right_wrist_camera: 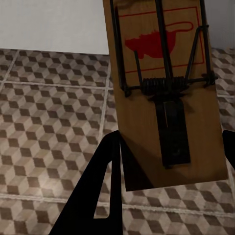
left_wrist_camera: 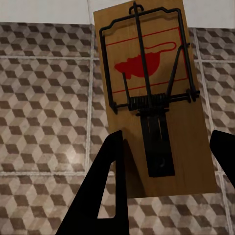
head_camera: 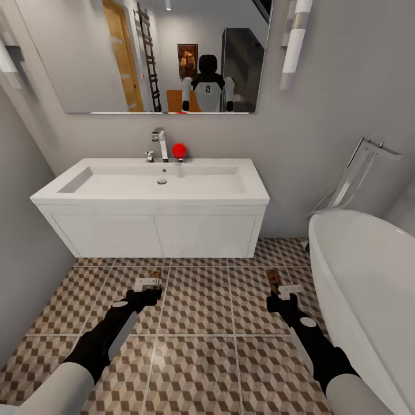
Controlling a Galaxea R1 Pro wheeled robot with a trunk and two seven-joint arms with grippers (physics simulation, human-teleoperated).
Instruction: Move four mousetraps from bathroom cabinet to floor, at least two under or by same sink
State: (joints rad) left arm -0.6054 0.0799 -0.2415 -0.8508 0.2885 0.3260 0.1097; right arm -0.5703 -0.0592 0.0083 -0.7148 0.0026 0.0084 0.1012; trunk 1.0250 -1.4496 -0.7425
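1. My left gripper (head_camera: 148,286) is clenched on a mousetrap (left_wrist_camera: 152,98); my right gripper (head_camera: 281,290) is clenched on a second mousetrap (right_wrist_camera: 164,88). In each wrist view the tan board sits between my two black fingers, wire and red mark facing the camera.
2. In the head view both traps hang over the cube-patterned bathroom floor (head_camera: 199,300), in front of the white vanity: left at about 7 o'clock from the sink (head_camera: 155,184), right at about 5 o'clock.
3. Step in hand, as I judge it: set both traps down. Lower each until the board lies flat on the tile, close by the vanity, then let go.
4. Risk: dropping from height could flip a board.
5. Containers: the sink basin holds nothing visible; a red ball (head_camera: 179,150) sits on its rim beside the chrome tap (head_camera: 159,144). The white bathtub (head_camera: 369,276) at 3 o'clock looks bare inside.
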